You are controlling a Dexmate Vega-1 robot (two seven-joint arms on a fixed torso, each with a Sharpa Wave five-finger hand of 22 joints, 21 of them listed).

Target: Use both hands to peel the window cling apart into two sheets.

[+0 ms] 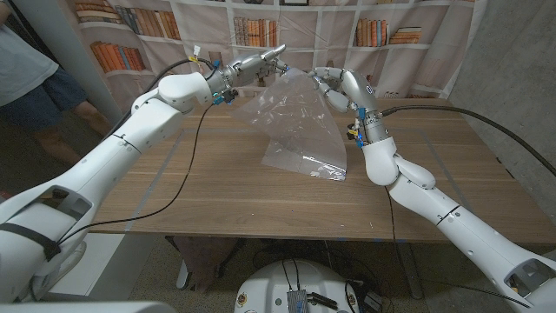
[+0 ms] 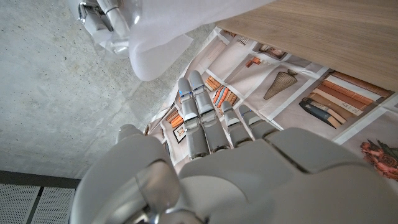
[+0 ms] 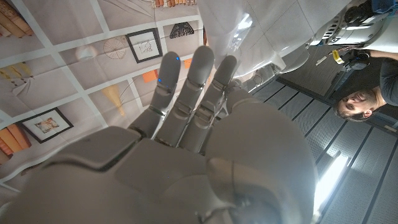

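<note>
The clear window cling (image 1: 300,122) hangs in the air over the far middle of the table, its lower edge lying crumpled on the wood. My right hand (image 1: 334,84) is raised at the cling's upper right corner and pinches it; from the left wrist that hand (image 2: 102,15) is seen with the cling (image 2: 161,37) trailing from it. My left hand (image 1: 259,65) is raised just left of the cling's top, fingers (image 2: 199,115) stretched out straight with nothing between them and a small gap to the sheet. Beyond the fingers (image 3: 193,81) of my right hand, the cling (image 3: 267,31) shows.
The wooden table (image 1: 217,191) is bare around the cling. A bookshelf-print backdrop (image 1: 382,35) hangs close behind the table. A person (image 1: 26,78) stands at the far left, also seen past my right hand (image 3: 357,102). Black cables run along both arms.
</note>
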